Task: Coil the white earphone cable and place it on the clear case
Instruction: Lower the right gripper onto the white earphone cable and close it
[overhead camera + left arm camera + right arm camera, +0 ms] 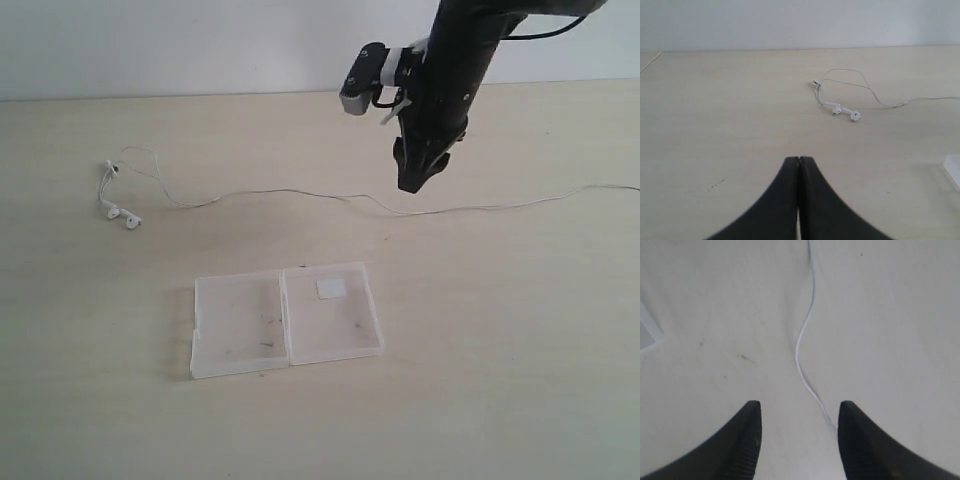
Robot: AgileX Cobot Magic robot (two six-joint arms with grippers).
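"Right wrist view: are those fingers on anything?" asks the first operator.

"No. The right gripper stands parted and empty. The white earphone cable lies on the table beneath it, running ahead from the gap and passing closer to one finger than the other."

"And the other arm?"

"The left gripper is pressed closed on nothing, with the earbuds well ahead of its fingertips. The clear case lies opened flat, off to the side of both pairs of fingers, with nothing on it."

"So which step is this?"

"Probably the first pick. The wire is stretched out, so no coil is started. Next, the right fingers likely need to centre over the strand, drop until the pads meet the tabletop, and close gently. So thin a wire could slip out from under them."
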